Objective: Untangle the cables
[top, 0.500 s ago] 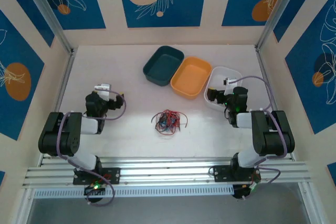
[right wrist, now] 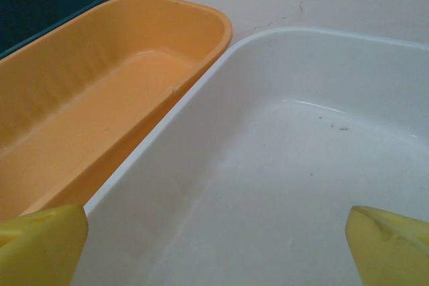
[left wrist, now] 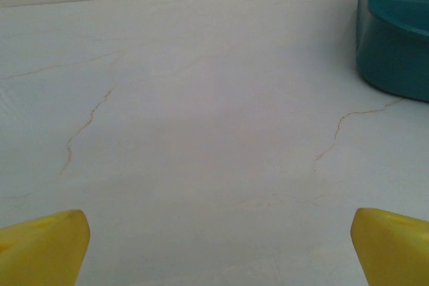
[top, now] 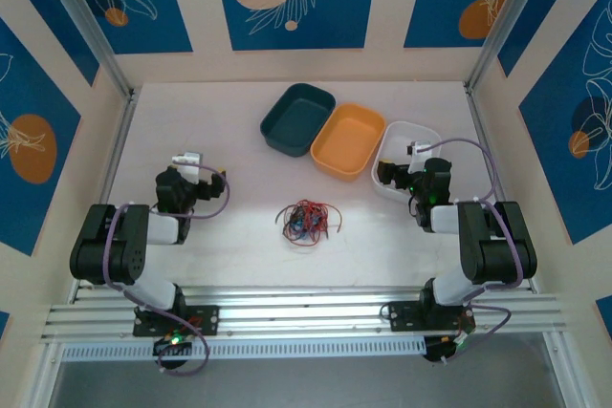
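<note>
The cables (top: 306,220) lie as a small tangle of red, black and grey-blue wires on the white table, between the two arms. My left gripper (top: 201,169) is to their left, open over bare table. In the left wrist view its yellow fingertips (left wrist: 43,246) stand far apart, and the left gripper (left wrist: 218,252) has nothing between them. My right gripper (top: 400,167) is open to the right of the cables, over the near end of the white bin (top: 413,131). In the right wrist view the right gripper (right wrist: 214,246) has only the bin floor between its fingertips (right wrist: 40,242).
Three bins stand in a row behind the cables: teal (top: 298,119), orange (top: 349,140) and white. The left wrist view shows the teal bin (left wrist: 395,51) at its right edge. The right wrist view shows the orange bin (right wrist: 120,85) against the white bin (right wrist: 301,165). Walls close in the table.
</note>
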Available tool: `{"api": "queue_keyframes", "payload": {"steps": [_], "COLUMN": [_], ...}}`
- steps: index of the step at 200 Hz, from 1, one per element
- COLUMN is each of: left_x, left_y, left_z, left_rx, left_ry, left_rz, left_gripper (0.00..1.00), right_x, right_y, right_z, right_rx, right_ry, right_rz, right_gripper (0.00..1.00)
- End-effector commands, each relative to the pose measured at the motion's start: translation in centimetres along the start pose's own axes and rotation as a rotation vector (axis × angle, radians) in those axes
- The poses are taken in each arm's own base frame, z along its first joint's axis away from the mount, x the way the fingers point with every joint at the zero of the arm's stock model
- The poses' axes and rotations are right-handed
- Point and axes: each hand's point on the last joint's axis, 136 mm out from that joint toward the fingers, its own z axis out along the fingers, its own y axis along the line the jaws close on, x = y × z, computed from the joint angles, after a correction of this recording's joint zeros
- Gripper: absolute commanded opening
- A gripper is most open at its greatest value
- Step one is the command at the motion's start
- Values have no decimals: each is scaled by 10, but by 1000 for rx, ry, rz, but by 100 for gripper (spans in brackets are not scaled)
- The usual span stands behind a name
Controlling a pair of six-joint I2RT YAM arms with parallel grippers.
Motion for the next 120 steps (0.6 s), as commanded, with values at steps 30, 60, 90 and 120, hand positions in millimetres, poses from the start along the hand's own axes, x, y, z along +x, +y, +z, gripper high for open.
{"api": "queue_keyframes", "payload": {"steps": [30,60,90,120], "left_x": [-7,-7,-7,-8], "left_y": [2,2,2,-6], "left_z": [1,1,1,0], "left_rx": [-7,-7,-5,37], "left_ry": [-16,-14,-16,-22], "left_rz": [-2,-2,-3,13], "left_gripper": [100,100,100,100], "right_x": [-2,-1,-2,-2], "right_y": [0,0,0,0], "right_z": [-1,-1,-1,-1], "right_rx": [-3,-3,-3,-4], "right_ry": [-3,-2,-3,-5], "right_rz": [-1,-1,-2,-2], "right_gripper": [99,99,99,99]}}
